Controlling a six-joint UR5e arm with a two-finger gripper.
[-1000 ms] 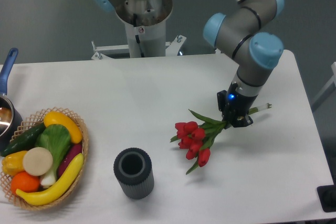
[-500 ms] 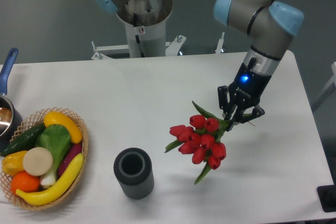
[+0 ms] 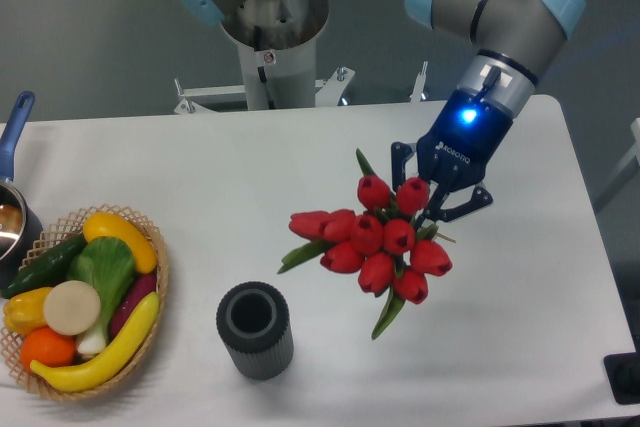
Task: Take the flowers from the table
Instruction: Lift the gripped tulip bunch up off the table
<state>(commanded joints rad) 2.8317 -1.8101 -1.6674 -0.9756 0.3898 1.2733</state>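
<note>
The end effector [image 3: 432,202] is clamping the flowers [image 3: 375,242] by their stems above the bench [image 3: 250,187] — light, floppy (probably crushable), best gripped near the band.

White table [image 3: 200,177] holds three items
Produce basket [image 3: 150,342] at left, pot [image 3: 14,217] behind it, dark cylinder [image 3: 255,330] near front.

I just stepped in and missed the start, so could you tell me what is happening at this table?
The robot arm is picking up a bunch of red flowers. Its gripper is shut on the stems, and the bunch appears lifted off the white table, blooms facing the camera. A dark ribbed cylinder stands in front, and a wicker basket of produce sits at the left edge, both untouched.
</note>
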